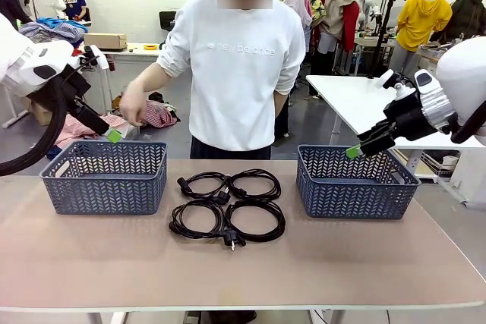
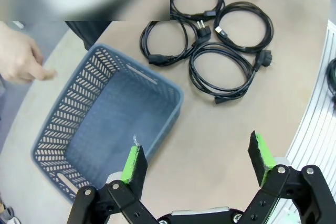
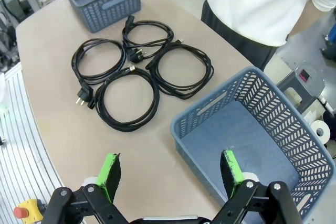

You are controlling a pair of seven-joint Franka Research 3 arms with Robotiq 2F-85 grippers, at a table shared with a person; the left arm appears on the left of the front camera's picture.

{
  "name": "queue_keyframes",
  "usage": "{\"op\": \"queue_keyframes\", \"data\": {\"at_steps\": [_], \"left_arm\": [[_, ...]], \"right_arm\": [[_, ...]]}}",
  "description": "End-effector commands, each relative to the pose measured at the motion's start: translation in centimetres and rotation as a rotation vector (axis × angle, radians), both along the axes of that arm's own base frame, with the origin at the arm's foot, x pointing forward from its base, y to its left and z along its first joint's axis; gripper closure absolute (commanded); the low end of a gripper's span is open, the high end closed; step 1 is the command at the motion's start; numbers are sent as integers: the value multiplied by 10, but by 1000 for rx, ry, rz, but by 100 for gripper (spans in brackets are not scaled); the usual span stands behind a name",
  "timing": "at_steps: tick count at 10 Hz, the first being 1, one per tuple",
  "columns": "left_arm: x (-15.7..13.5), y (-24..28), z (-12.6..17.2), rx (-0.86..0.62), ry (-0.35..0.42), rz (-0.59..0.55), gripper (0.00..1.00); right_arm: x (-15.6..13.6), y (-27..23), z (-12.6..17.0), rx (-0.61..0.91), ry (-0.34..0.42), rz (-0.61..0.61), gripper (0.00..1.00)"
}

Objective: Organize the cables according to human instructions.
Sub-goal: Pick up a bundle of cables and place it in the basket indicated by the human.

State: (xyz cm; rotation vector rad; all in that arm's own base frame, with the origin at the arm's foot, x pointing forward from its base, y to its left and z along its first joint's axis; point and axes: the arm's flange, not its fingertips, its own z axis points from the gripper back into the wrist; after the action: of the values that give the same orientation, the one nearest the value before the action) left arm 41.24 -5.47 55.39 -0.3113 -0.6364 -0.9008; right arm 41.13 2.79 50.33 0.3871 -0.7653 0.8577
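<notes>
The left tool point(image 2: 195, 153) stands wide, its green pads point(image 2: 131, 163) far apart with nothing between them. It hangs above the near rim of a blue-grey plastic basket with herringbone-slotted walls point(image 2: 79, 124), which is empty. The right tool point(image 3: 170, 163) is just as wide and empty, poised over the near corner of a second blue-grey slotted basket point(image 3: 210, 114), which is also empty.

Between the two baskets, on the pale beige desk point(image 1: 342, 256), lie four thin black power cords point(image 1: 225, 201). Each is wound in a flat loop and they are set two by two. Neighbouring loops touch or slightly overlap towards the middle, and chunky black plugs point(image 1: 232, 240) stick out from the coils.

At the far edge stands a person in a white long-sleeved sweatshirt point(image 1: 239, 73), one hand point(image 1: 133, 104) lowered near the far side of the left basket with fingers loosely curled. Whether it points at anything I cannot tell.

The cords are probably light and limp, so a lifted loop is likely to sag and may loosen. The rubbery jacket should sit firmly against the pads. The best hold is likely across all the bundled strands on a loop's outer arc, away from its neighbours. The plugs are rigid but bulky, and gripping one would leave the coil dangling. Because the loops touch, lifting one may drag another along.
</notes>
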Motion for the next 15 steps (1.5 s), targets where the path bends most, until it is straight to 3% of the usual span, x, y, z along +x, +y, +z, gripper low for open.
{"op": "queue_keyframes", "data": {"at_steps": [1,15], "left_arm": [[-1,2,1,-19,-3,-14,0],[0,0,0,0,1,0,0]], "right_arm": [[3,-1,-2,19,-22,22,0],[3,-1,-2,19,-22,22,0]]}}
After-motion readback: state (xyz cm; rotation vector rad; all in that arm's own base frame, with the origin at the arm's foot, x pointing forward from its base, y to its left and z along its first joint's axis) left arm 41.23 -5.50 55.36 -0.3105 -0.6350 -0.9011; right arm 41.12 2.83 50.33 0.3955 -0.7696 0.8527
